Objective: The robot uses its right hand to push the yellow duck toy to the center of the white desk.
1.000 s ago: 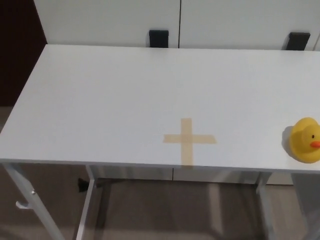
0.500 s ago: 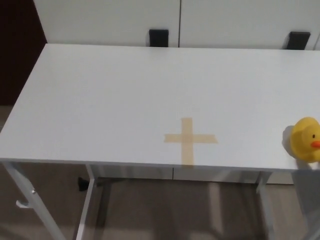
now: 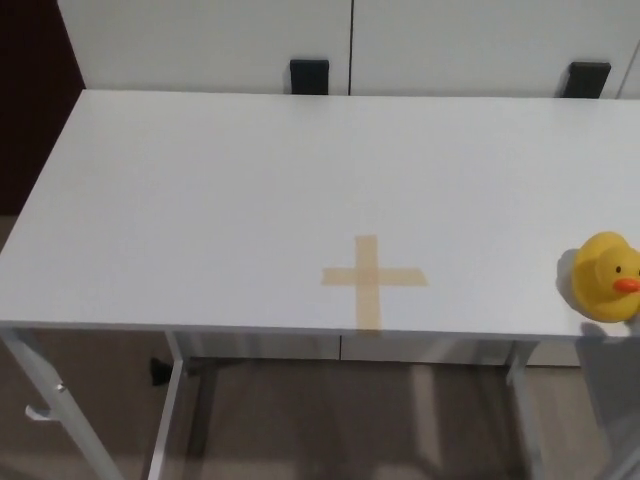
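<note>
Head view, looking steeply down. Nearest, under the front edge: pale metal desk legs (image 3: 175,410), thin and straight, a small hook (image 3: 38,410) on the left one, dull brownish floor (image 3: 320,420) between them. Neither hand in the frame, so nothing to tell of fingers or of any hold; only a faint grey blur at the lower right corner, too vague to name.

Above that, the white desk (image 3: 200,200): flat, smooth, matte, rectangular, front rim thin and straight. Close to the front edge and a little right of the middle, a cross of tan tape (image 3: 371,279), two flat strips at right angles, the near arm reaching down to the rim.

Far right, near the front edge and almost at the picture's border, the yellow duck toy (image 3: 606,289): rounded, glossy, rubbery in look, bulbous head over a plump body, standing upright. Orange beak (image 3: 627,285) pointing toward the front edge, slightly right; one small dark eye just above it. Body's long axis hard to judge, with the right side running to the frame's edge. Soft shadow on the desk just to the left. Well apart from the tape cross, bare desk between.

Farthest, beyond the back edge: smooth white cabinet fronts (image 3: 200,40), split by a thin vertical seam, with two small black rectangular blocks (image 3: 309,75) at desk level, one near the middle, one (image 3: 589,78) far right. Dark strip at far left.
</note>
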`<state>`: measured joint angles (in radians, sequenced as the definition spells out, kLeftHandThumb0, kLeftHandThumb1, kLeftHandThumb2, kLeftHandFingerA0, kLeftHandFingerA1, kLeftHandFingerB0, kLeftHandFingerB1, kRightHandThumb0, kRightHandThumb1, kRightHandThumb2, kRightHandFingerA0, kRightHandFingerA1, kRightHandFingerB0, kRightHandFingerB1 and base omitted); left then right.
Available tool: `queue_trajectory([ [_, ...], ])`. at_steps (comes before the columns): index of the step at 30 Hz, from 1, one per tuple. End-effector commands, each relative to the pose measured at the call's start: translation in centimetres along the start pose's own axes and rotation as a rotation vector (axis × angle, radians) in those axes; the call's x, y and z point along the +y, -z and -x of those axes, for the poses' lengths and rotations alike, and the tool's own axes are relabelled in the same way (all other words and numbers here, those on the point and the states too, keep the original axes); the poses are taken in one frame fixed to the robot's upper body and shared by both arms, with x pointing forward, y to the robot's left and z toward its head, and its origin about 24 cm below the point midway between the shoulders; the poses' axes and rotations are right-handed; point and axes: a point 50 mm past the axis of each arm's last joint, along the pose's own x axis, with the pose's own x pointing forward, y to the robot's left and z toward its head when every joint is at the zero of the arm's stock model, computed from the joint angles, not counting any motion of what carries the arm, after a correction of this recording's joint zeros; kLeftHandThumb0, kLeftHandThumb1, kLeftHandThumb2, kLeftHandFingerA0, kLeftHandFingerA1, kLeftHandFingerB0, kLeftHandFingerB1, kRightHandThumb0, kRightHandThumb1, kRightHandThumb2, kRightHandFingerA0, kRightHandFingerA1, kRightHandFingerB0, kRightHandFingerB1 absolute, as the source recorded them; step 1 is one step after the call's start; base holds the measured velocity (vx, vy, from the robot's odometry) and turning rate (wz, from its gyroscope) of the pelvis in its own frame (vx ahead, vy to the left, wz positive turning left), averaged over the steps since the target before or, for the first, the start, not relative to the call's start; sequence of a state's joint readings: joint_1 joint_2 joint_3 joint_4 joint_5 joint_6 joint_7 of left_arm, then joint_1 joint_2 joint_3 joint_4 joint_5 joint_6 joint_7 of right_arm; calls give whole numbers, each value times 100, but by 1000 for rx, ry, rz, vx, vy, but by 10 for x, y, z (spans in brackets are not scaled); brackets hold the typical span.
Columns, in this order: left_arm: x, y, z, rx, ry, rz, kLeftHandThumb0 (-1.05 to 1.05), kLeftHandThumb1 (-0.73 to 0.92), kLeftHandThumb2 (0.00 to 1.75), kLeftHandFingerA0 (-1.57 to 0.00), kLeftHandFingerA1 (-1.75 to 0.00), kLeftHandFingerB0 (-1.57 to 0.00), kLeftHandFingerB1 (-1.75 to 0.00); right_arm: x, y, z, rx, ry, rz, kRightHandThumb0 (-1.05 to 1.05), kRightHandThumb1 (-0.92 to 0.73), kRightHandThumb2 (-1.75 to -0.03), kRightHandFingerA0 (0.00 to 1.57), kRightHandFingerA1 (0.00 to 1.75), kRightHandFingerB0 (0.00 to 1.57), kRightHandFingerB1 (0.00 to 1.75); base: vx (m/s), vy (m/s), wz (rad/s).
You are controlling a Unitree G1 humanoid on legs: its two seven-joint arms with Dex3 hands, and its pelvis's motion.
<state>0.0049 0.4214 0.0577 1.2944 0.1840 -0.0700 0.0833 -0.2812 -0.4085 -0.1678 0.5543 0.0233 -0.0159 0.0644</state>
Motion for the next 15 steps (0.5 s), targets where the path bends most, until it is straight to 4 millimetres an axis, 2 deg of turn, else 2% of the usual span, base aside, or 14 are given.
queue_trajectory([
  [1,1,0,1,-42,-11,-10,-4,49,102,-104,-114,-95,-90,11,7,-2,48,6,31,-64,-88,-66,24,40,21,33,0,0,0],
  [2,2,0,1,-45,-10,-14,-5,49,111,-103,-114,-93,-92,14,9,-2,53,4,31,-64,-88,-66,26,43,22,34,0,0,0],
  [3,2,0,1,-46,-9,-9,-6,51,111,-103,-111,-94,-93,17,11,-3,58,3,32,-65,-87,-66,32,45,25,35,0,0,0],
  [10,-1,1,1,-40,-2,-2,-6,53,106,-98,-105,-93,-93,25,8,-8,58,-10,23,-68,-85,-66,37,47,26,35,0,0,0],
  [15,-2,4,2,-41,3,-15,-5,50,105,-101,-111,-93,-91,28,4,-13,39,-19,10,-68,-84,-65,39,50,28,38,0,0,0],
])
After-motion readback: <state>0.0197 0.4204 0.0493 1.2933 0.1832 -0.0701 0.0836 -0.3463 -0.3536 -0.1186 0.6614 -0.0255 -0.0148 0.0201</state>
